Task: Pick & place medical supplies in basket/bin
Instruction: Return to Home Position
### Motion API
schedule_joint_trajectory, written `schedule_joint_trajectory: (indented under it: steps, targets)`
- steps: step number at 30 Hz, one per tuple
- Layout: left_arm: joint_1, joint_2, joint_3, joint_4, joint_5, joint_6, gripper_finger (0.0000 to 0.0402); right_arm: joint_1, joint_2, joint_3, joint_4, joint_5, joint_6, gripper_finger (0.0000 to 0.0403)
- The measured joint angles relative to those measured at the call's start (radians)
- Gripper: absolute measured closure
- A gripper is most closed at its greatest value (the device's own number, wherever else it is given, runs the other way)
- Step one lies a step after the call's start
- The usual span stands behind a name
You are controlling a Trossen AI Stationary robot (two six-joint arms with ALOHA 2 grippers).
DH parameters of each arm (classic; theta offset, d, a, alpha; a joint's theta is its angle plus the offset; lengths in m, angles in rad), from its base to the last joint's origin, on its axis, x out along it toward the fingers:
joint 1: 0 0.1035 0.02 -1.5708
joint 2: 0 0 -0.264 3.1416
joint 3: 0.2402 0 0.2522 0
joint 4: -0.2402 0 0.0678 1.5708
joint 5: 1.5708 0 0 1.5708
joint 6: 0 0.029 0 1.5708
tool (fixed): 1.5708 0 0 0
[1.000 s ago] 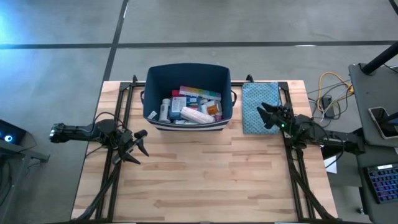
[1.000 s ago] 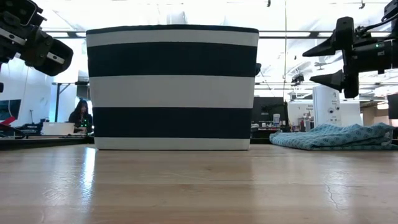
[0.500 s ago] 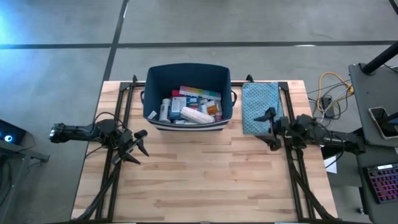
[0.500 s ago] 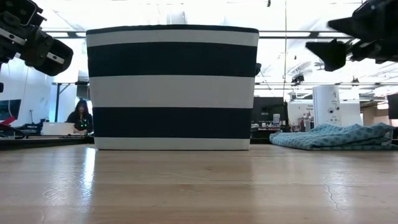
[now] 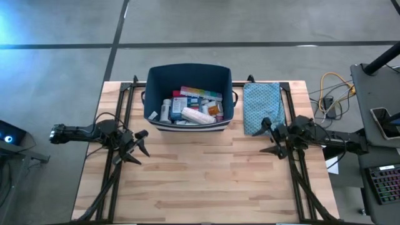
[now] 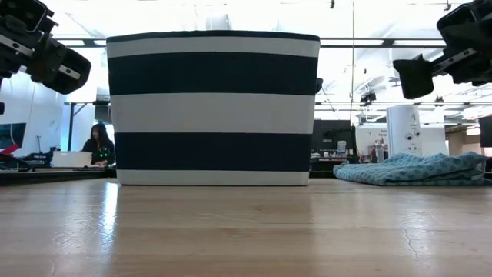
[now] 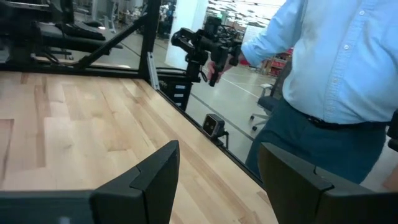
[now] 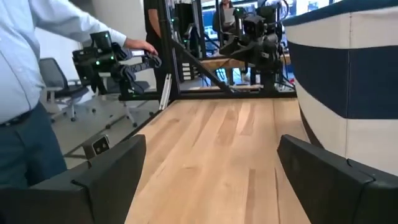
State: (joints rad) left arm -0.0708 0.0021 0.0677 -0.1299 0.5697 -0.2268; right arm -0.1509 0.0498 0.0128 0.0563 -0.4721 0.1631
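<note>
The dark navy bin (image 5: 189, 97) stands at the table's far middle; its white-striped wall (image 6: 213, 108) fills the low view. Inside lie the medical supplies (image 5: 190, 109): white bottles, a white tube, flat boxes. My left gripper (image 5: 141, 144) hovers open above the table's left side, away from the bin, and shows in the low view's upper left (image 6: 46, 54). My right gripper (image 5: 267, 137) hovers open above the table's right side, by the near edge of the teal pouch (image 5: 262, 106). Both hold nothing.
The teal patterned pouch (image 6: 415, 168) lies flat on the table right of the bin. Bare wood (image 5: 200, 175) spreads across the near half of the table. A person in a light blue shirt (image 7: 336, 56) stands beyond the table's near edge. Cables lie off the table's right.
My right gripper has drawn back from over the teal pouch toward the table's near edge and has turned about, its open fingers now pointing left across the table. The left arm, bin and pouch have kept still.
</note>
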Motion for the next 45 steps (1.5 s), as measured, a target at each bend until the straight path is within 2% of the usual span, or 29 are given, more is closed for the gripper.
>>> schedule_joint_trajectory:
  steps: [4,10,14,27,39,43,45]
  targets:
    - [0.048,0.0,0.0,0.0,0.0,0.0,0.0203,0.0,0.0,0.0,0.0,0.026,0.069,0.0049]
    - [0.117,0.0,0.0,0.0,0.0,0.0,0.0203,0.0,0.019,0.0,0.0,0.038,-0.02,0.0049]
    - [0.147,0.0,0.0,0.0,-0.001,0.0,0.0203,0.0,0.051,0.0,-0.001,0.056,0.01,0.0049]
    - [0.148,0.0,0.0,0.0,0.0,0.0,0.0203,0.0,0.132,0.0,0.0,0.056,0.017,0.0049]
    - [0.109,0.0,0.0,0.002,0.001,-0.001,0.0203,0.0,0.142,0.0,0.0,0.055,0.015,0.0049]
    - [0.108,0.0,-0.004,0.031,0.013,-0.097,0.0203,0.0,0.142,0.0,0.0,0.055,0.017,0.0049]
    - [0.108,0.0,-0.008,0.04,0.011,-0.065,0.0203,0.0,0.142,0.0,0.0,0.055,0.018,0.0049]
